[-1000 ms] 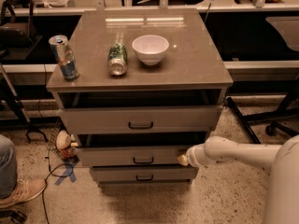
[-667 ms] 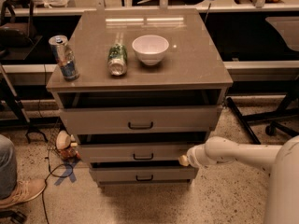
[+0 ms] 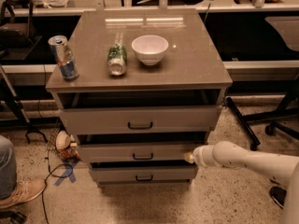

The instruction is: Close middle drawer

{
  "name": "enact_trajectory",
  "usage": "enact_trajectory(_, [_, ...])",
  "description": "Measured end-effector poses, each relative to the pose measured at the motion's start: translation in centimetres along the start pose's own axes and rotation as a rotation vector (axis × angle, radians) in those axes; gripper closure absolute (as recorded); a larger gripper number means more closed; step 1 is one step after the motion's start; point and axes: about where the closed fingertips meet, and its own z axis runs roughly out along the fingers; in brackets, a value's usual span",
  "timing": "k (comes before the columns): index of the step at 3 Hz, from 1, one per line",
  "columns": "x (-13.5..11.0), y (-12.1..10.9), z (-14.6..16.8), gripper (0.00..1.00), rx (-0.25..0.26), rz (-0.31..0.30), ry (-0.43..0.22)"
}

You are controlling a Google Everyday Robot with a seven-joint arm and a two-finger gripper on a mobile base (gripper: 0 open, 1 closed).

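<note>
The middle drawer (image 3: pixel 140 152) is the second of three in the grey-beige cabinet (image 3: pixel 196 64). It has a low flat front with a small dark bar handle (image 3: pixel 142 157), and it stands pulled out a little, with a dark gap above it. My gripper (image 3: pixel 189 157) is at the end of the white arm that reaches in from the right. Its tip is at the right end of the middle drawer's front, touching or nearly touching it.
The top drawer (image 3: pixel 140 120) stands pulled out; the bottom drawer (image 3: pixel 144 173) is slightly out. On the cabinet top are an upright can (image 3: pixel 64 58), a can lying on its side (image 3: pixel 117 59) and a white bowl (image 3: pixel 150 49). A person's leg and shoe (image 3: pixel 18 190) are at the left, a chair base (image 3: pixel 273 120) at the right.
The middle drawer's front has moved slightly back toward the cabinet. The gripper has stayed at its right end.
</note>
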Motion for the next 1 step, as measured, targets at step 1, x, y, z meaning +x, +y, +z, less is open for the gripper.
enact_trajectory(1, [3.61,-0.42,-2.86,1.00,-0.005,0.076,0.000])
